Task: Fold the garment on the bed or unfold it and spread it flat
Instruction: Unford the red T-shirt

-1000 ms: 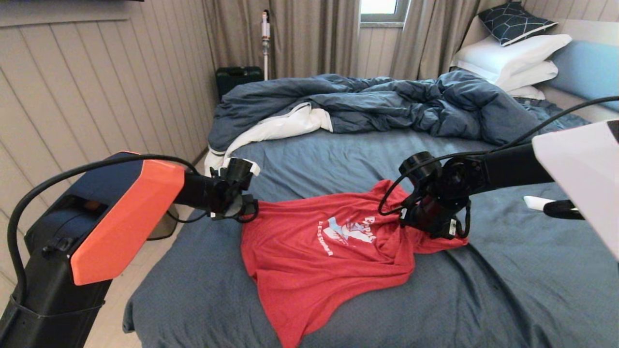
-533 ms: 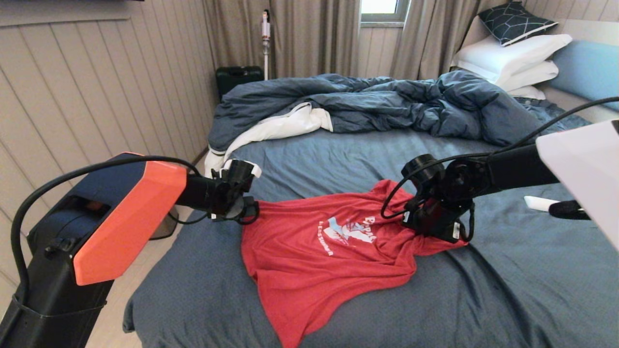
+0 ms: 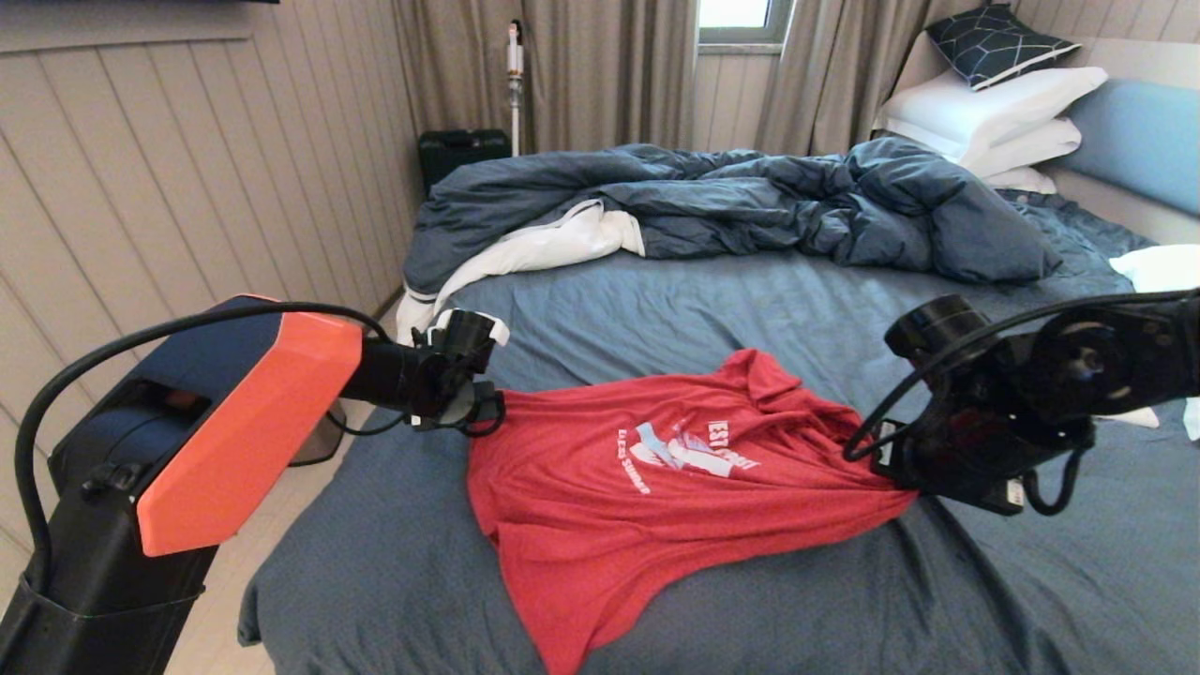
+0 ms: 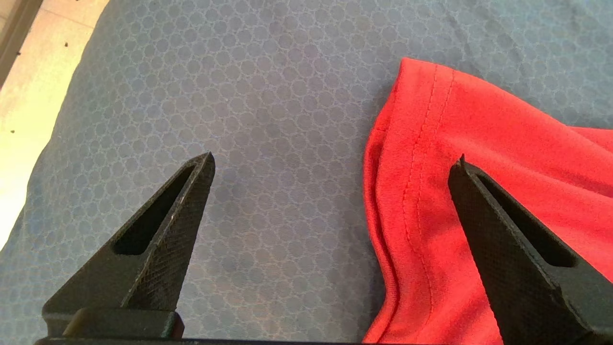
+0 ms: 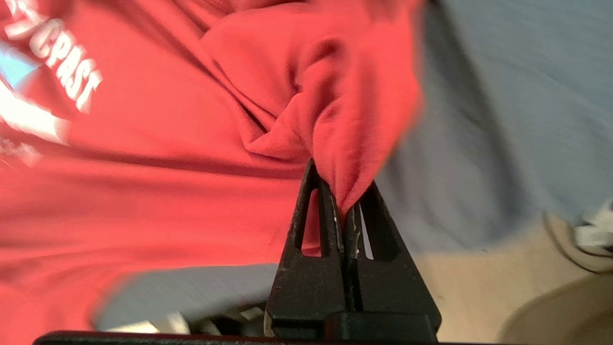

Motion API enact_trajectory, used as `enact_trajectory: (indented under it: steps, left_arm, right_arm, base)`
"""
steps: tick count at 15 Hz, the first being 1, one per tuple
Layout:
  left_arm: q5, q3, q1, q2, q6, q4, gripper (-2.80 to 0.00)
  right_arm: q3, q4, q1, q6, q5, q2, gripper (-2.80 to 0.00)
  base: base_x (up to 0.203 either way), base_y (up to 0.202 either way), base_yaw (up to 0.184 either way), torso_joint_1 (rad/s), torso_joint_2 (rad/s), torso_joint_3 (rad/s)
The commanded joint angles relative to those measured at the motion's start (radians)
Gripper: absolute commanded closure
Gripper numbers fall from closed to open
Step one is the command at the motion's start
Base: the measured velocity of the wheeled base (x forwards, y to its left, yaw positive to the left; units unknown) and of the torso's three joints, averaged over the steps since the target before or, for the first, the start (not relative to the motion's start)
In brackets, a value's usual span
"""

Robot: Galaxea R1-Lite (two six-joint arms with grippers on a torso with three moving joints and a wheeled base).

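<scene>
The garment, a red tee w/ white print, lies centre to lower-centre of the head view on the bed, print side up. It's only partly spread. The middle panel around the print looks fairly flat, but the hem runs off in a skewed tail toward the bottom edge of the frame, and the right-hand part is bunched into folds that converge on the right gripper.

That gripper sits at mid-right of the head view, low over the sheet. In the right wrist view its jaws are clamped together on a pinch of red fabric, prob. a sleeve or shoulder edge, though blur there makes it hard to say which. Cloth fans out taut from the pinch.

The left gripper is at centre-left, just off the shirt's left corner. The left wrist view shows its fingers spread wide, one over bare sheet and the other over the stitched red edge; nothing is between them and I can't tell if they touch the cloth.

So, as a judgement: early-to-mid stage of spreading. Done: shirt face up, one side gripped. Left: left side not yet taken, right-side bunching to pull out, hem to square up. No fold made yet.

Crumpled duvet lies upper centre, well apart from the tee.
</scene>
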Motion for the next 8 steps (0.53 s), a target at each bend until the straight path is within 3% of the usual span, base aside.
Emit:
enact_trajectory:
  steps: [1, 4, 8]
  left_arm:
    - [0.003, 0.002, 0.000, -0.003, -0.003, 0.002, -2.80]
    - [0.003, 0.006, -0.002, -0.003, -0.003, 0.000, -2.80]
    - [0.003, 0.005, -0.002, 0.000, -0.003, 0.000, -2.80]
  right_arm:
    - [0.076, 0.005, -0.031, -0.026, -0.002, -0.139, 0.00]
    - [0.126, 0.010, -0.081, -0.102, 0.000, -0.203, 0.00]
    - [0.304, 0.003, -0.082, -0.129, 0.000, -0.272, 0.00]
  base:
    - [0.000, 0.000, 0.000, 0.000, 0.00, 0.000]
    - [0.000, 0.000, 0.000, 0.000, 0.00, 0.000]
    - [0.000, 0.000, 0.000, 0.000, 0.00, 0.000]
